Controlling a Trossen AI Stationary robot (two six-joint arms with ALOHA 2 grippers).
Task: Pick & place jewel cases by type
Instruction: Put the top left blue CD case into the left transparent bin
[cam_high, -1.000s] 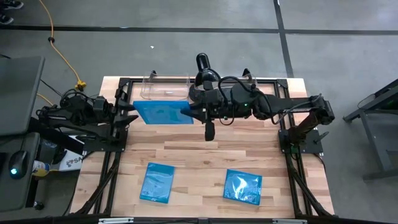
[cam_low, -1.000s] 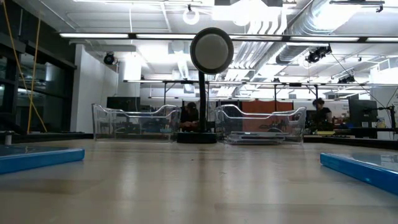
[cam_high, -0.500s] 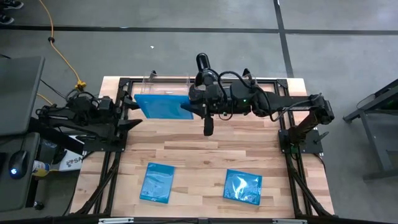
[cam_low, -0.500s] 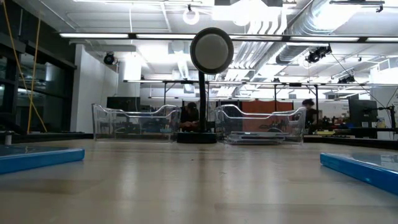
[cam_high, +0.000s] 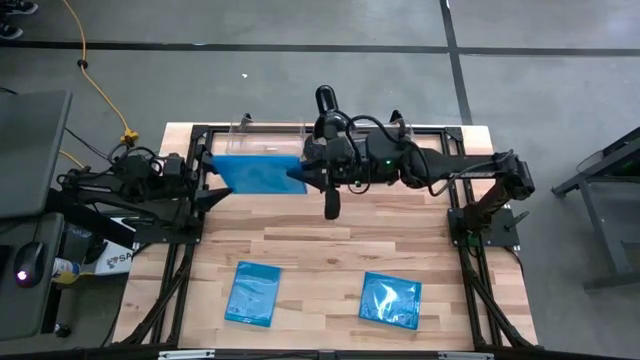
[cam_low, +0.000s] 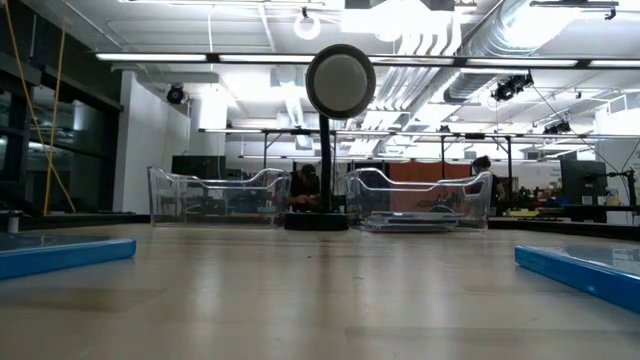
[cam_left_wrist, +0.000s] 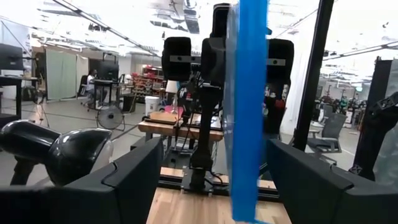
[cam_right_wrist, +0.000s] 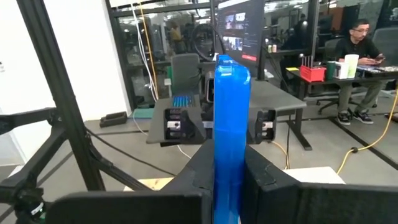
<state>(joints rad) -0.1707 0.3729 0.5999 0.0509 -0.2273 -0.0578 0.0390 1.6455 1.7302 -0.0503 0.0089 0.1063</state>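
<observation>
over your wooden table (cam_high: 330, 250), right gripper (cam_high: 300, 175) pinches a blue jewel case (cam_high: 255, 173) seemingly above the bins, left gripper (cam_high: 208, 172) spread apart.

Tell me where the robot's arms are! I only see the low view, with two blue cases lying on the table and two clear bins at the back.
Observer: Both are above your picture. The right gripper pinches a third blue jewel case by one edge, up in the air.
Operator: Is the other arm holding it too?
Observer: No. The left gripper is open, with its fingers on either side of the case's opposite edge, not touching it.
Operator: Where's the case hanging?
Observer: Seen from above, right by the left clear bin at the table's far edge.
</observation>
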